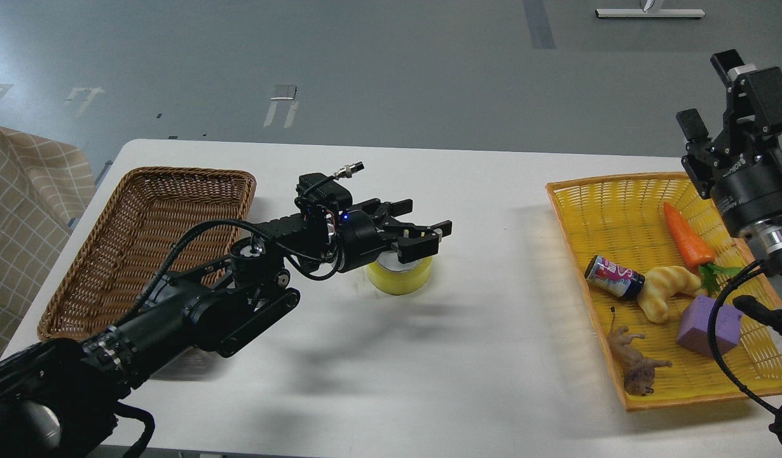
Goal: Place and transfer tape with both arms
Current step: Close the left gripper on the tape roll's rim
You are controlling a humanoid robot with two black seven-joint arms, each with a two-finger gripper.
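Note:
The tape [404, 277], a yellow translucent roll, lies flat on the white table [493, 356] near its middle. My left gripper [421, 221] reaches in from the left and hovers just over the roll's top, partly covering it. Its two fingers are spread apart and hold nothing. My right gripper [709, 94] is raised at the far right, above the back corner of the yellow basket [594, 191]. Its fingers are open and empty, far from the tape.
A brown wicker basket [143, 242] stands empty at the left, beside my left arm. The yellow basket holds a carrot [685, 236], a can [613, 276], a croissant toy [667, 289], a purple foam cube [706, 324] and a lion figure [636, 366]. Checked cloth [22, 203] lies off the table's left.

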